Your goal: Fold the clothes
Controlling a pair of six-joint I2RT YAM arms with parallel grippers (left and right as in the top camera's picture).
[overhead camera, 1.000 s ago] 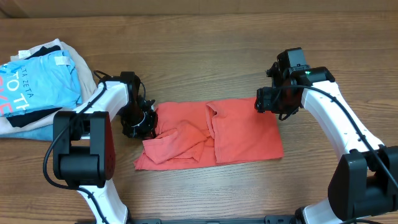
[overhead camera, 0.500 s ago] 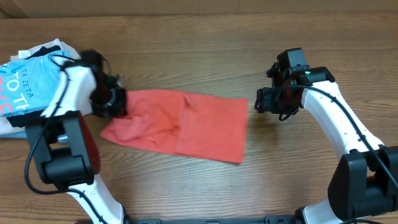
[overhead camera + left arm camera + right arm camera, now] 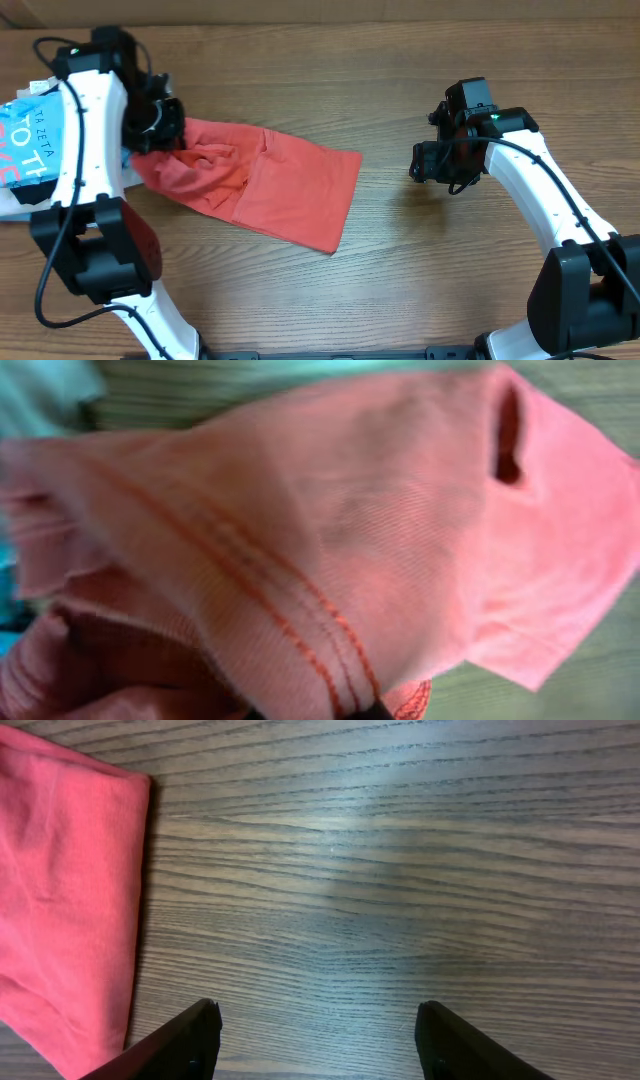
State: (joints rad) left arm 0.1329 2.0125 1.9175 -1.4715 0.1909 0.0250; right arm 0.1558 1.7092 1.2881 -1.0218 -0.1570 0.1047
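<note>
The red-orange T-shirt (image 3: 265,185) lies folded and partly bunched on the wooden table, stretched from the left toward the middle. Its print is hidden. My left gripper (image 3: 160,128) is shut on the shirt's left end, beside the pile of other clothes. In the left wrist view the red fabric (image 3: 330,530) with a stitched hem fills the frame and hides the fingers. My right gripper (image 3: 425,162) is open and empty over bare wood, to the right of the shirt. In the right wrist view (image 3: 318,1040) the shirt's edge (image 3: 70,890) lies at the left.
A pile of other garments lies at the far left, with a light blue tee with white lettering (image 3: 45,130) on top. The wooden table (image 3: 420,260) runs to the frame edges.
My left gripper has dragged the shirt left and toward the back, to the clothes pile, and the shirt has slid away from my right gripper. The right arm has stayed in place.
</note>
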